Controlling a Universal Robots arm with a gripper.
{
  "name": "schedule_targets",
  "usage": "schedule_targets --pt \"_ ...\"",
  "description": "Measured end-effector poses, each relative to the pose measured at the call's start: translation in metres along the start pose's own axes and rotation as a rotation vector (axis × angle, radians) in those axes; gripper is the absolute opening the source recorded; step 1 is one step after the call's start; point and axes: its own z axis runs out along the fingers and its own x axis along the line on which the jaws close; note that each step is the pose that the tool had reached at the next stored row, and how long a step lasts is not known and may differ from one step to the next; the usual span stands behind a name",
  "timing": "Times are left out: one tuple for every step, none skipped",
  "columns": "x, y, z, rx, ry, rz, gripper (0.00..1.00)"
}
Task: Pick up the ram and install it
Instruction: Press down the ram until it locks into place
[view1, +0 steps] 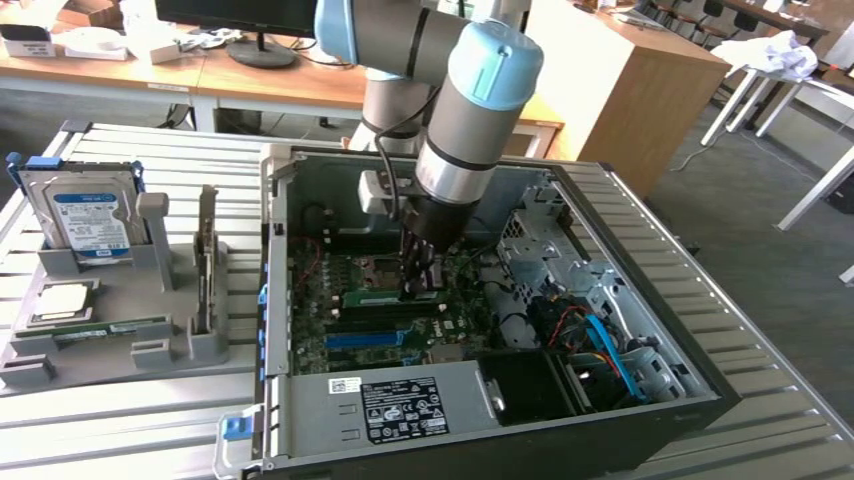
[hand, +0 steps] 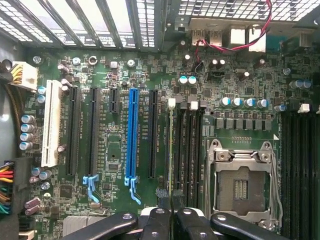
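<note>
Fingers (hand: 171, 212) closed on ram (hand: 171, 150), edge-on over mobo (hand: 115, 65) slot inside PC case (view1: 641, 330).

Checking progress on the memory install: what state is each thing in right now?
Claw: shut on the ram, down inside the case.
Ram: on edge, held over the motherboard's slots.
Case: side open, lying flat.
Hard drive: upright in the grey holder.
CPU socket: empty.

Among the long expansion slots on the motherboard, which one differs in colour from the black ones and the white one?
The blue plastic expansion slot, standing between two black slots, with a light-blue latch at its end.
</note>
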Motion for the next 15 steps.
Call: schedule_targets --pt "0.0 0.0 0.0005 0.0 0.0 0.0 0.12" --pt "0.0 -0.0001 0.0012 0.0 0.0 0.0 0.12" --pt "0.0 -0.0001 0.0018 -0.0001 0.0 0.0 0.12" --pt "0.0001 -0.0002 0.0025 0.0 0.0 0.0 0.12" --pt "0.0001 -0.0002 0.0031 -0.0001 0.0 0.0 0.12" --pt "0.0001 -0.0002 0.0038 -0.0001 0.0 0.0 0.12" --pt "0.0001 -0.0002 0.0044 -0.0001 -0.0001 0.0 0.12" --pt "0.0001 -0.0003 0.005 0.0 0.0 0.0 0.12" --pt "0.0001 -0.0003 0.0056 0.0 0.0 0.0 0.12" --pt "0.0001 -0.0004 0.0061 -0.0001 0.0 0.0 0.12" --pt "0.0001 -0.0004 0.0065 -0.0001 0.0001 0.0 0.12" --pt "0.0001 -0.0004 0.0069 -0.0001 0.0 0.0 0.12" --pt "0.0001 -0.0004 0.0072 -0.0001 0.0001 0.0 0.12" --pt "0.0001 -0.0005 0.0074 -0.0001 0.0002 0.0 0.12" --pt "0.0 -0.0005 0.0076 -0.0001 0.0001 0.0 0.12"
